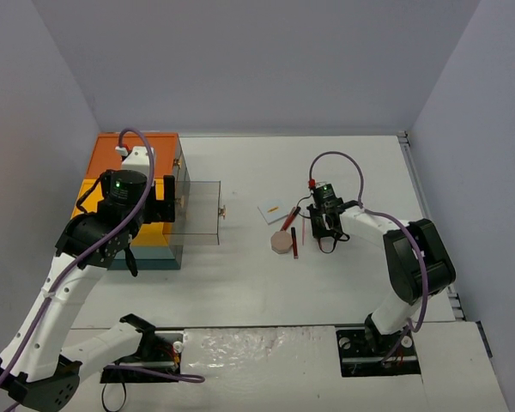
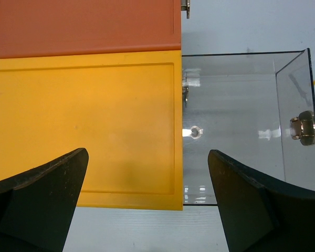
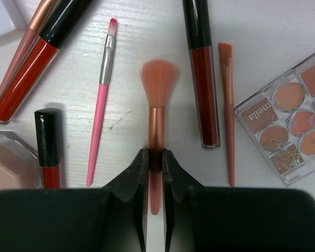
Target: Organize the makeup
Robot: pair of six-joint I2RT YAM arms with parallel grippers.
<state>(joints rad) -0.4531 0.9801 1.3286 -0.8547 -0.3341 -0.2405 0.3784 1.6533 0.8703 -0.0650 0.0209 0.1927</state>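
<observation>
The makeup lies in a cluster right of the table's middle. In the right wrist view my right gripper (image 3: 156,157) is shut on the copper handle of a peach-bristled brush (image 3: 158,79) that lies on the table. Beside it lie a thin pink brush (image 3: 100,105), a dark red gloss tube (image 3: 202,68), a flat peach brush (image 3: 228,110), an eyeshadow palette (image 3: 286,118), red gloss tubes (image 3: 26,73) and a compact (image 3: 5,163). From above, the right gripper (image 1: 313,227) sits by a round pink compact (image 1: 281,244) and a white card (image 1: 272,211). My left gripper (image 2: 147,210) hangs open over the box.
A teal box with an orange lid (image 2: 84,26) and a yellow lid (image 2: 84,126) stands at the left. Its clear drawer (image 2: 241,121) is pulled out to the right, with a metal knob (image 2: 303,127) on its front. Grey walls close in the table.
</observation>
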